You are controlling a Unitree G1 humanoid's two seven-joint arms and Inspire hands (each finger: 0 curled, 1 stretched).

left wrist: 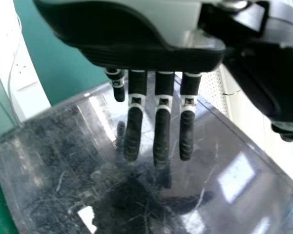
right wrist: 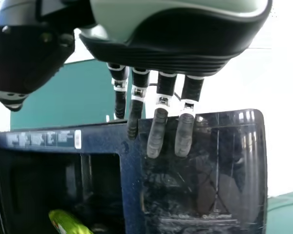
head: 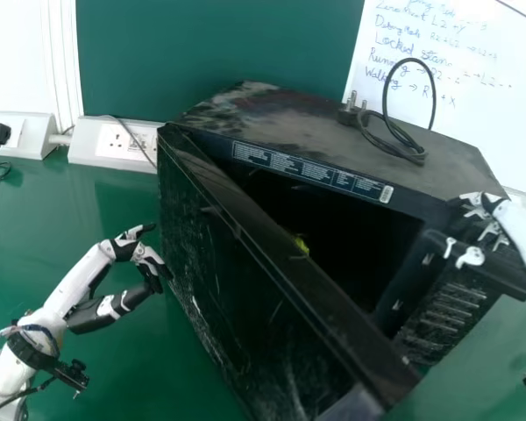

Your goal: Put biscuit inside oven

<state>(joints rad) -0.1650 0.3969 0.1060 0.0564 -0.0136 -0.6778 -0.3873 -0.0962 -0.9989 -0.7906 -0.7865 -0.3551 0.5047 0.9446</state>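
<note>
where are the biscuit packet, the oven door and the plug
biscuit packet (right wrist: 67, 222): right wrist view, on the green wrapper
oven door (head: 241, 307): head view, on the outer face
plug (head: 351, 115): head view, on the dark body below the prongs

From my remote seat, I'm looking forward and down on the oven (head: 289, 127) through the head view, sharing its door (left wrist: 53, 170) with the left wrist view, which is facing it closely, while the right wrist view is closely facing the front (right wrist: 133, 190), sharing the opening (right wrist: 34, 180) with the head's.
</note>
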